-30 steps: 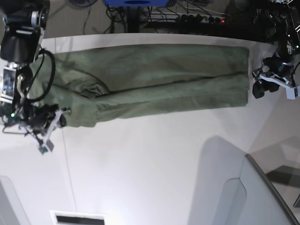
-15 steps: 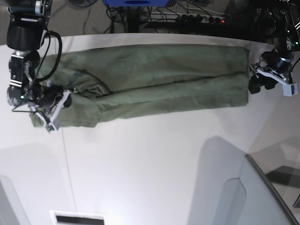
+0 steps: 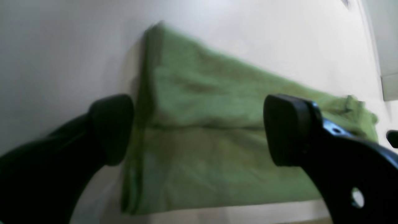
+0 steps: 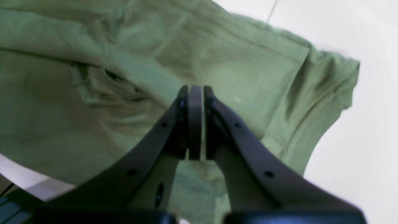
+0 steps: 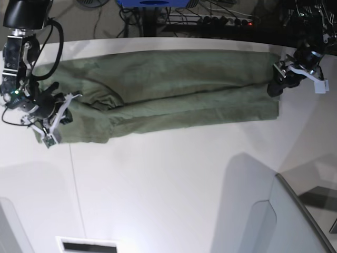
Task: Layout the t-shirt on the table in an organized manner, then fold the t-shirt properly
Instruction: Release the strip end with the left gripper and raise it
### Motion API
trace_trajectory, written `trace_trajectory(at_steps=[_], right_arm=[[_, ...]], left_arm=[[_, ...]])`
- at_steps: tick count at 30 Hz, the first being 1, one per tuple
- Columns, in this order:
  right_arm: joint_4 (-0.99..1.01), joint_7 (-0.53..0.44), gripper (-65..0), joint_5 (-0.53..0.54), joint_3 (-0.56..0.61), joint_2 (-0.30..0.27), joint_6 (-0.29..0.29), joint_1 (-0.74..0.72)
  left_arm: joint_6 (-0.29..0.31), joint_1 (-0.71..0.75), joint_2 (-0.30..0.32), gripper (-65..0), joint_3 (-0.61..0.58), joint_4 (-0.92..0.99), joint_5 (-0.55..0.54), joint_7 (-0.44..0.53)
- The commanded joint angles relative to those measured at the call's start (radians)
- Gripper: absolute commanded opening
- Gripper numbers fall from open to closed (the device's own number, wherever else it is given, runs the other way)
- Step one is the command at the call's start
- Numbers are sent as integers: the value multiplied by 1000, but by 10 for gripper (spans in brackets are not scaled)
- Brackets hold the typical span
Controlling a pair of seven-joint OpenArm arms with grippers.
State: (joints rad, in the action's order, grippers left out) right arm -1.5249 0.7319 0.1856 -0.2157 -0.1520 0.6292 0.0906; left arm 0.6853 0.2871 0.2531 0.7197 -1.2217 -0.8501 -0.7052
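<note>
The olive-green t-shirt [image 5: 174,89] lies folded lengthwise as a long strip across the far part of the white table [image 5: 158,184]. My left gripper [image 5: 275,87] hangs at the strip's right end. In the left wrist view it [image 3: 199,130] stands wide open, its fingers [image 3: 112,127] astride the straight edge of the t-shirt [image 3: 211,155]. My right gripper [image 5: 67,103] is over the rumpled sleeve end on the left. In the right wrist view it [image 4: 195,121] is shut above the t-shirt [image 4: 93,102], and no cloth shows between the pads.
A grey translucent panel [image 5: 295,221] rises at the near right corner. Cables and a power strip [image 5: 210,21] lie beyond the table's far edge. A thin dark seam [image 5: 73,174] crosses the table on the left. A white slotted piece [image 5: 87,245] sits at the near edge.
My right gripper has moved toward the far side, onto the shirt's left end, and has shut. My left gripper has shifted up to the shirt's right edge and opened wider.
</note>
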Motion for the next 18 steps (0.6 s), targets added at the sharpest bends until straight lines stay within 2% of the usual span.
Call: trace_trajectory(at_steps=[1,6,10,18], right_arm=[[-10,-18,-641,10,-1,-8,5,-2],[-9,-18,-641,10,-1,-8,5,8],[-9,-18,-641,10,-1,-8,5,18],[-10,-19,-642,10,-3,-8,5,21]], left_arm=[[13,-24,19,-5,7,16,-1,17],[13,-88,4,-5,13,87,128,26],[13,-113,-13,-5,5,122,190,108],[13,-137,-36,-10,5,239,240,138]])
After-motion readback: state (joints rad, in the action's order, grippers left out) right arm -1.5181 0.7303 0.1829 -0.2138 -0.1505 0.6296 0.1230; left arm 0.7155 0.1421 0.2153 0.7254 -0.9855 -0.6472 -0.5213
